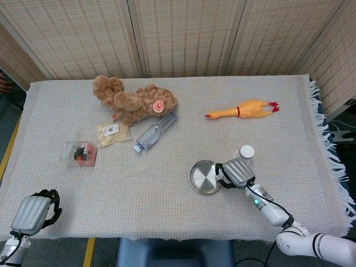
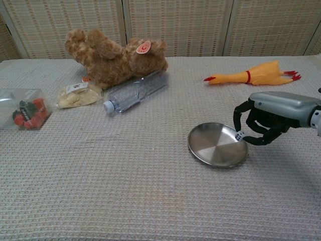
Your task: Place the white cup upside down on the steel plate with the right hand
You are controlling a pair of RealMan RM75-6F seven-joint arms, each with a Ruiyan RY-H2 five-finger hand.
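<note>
A round red tag with pale marks that cannot be read is seen on the brown teddy bear [image 1: 133, 100], and a white label too small to read on the snack packet [image 1: 112, 133]. The white cup [image 1: 244, 153] stands upside down on the bench [image 1: 167, 211], just beyond the right robot hand [image 1: 238, 172] and beside the steel plate [image 1: 203, 176]; in the chest view it is hidden behind that hand. The right robot hand is held at the plate's right rim, its dark fingers [image 2: 253, 125] curled downward around a small white die. The left robot hand [image 1: 34, 211] is curled at the bench's near left corner. A clear bottle [image 1: 156, 131], a rubber chicken [image 1: 245, 109] and a small clear box [image 1: 81, 153] lie farther back.
</note>
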